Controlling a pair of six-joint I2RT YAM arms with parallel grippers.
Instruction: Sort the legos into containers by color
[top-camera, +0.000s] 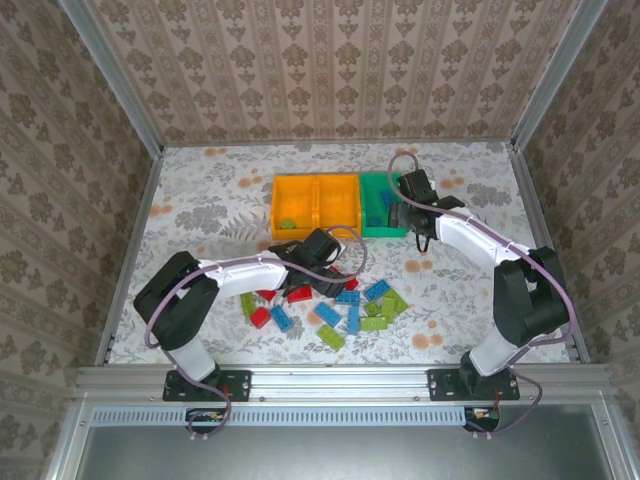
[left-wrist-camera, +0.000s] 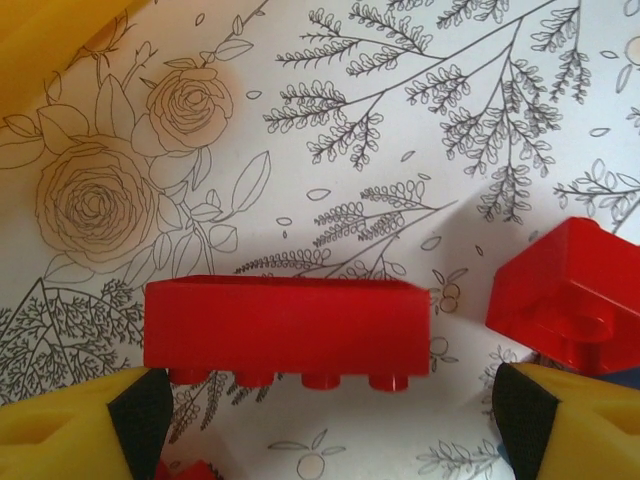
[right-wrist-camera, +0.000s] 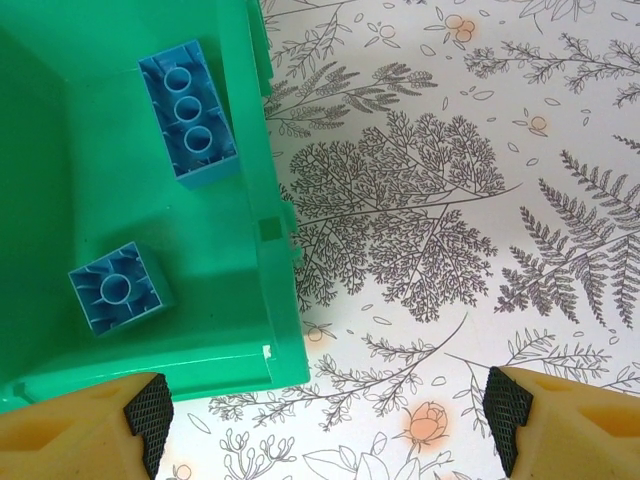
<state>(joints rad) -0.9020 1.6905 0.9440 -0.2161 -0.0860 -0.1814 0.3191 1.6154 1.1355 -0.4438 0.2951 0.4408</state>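
Right wrist: two upturned blue legos inside green bin

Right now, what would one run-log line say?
left gripper: open, above red brick | right gripper: open, over green bin rim | green bin: two blue bricks inside

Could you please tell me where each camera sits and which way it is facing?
Top external: above and behind the bases, looking down on the table; both arms show.
Left wrist: on the left arm, looking down at a red brick; open left gripper shows.
Right wrist: on the right arm, looking down at the green bin's corner and two blue bricks; open right gripper shows.
Shared: top external and right wrist both show the green bin.
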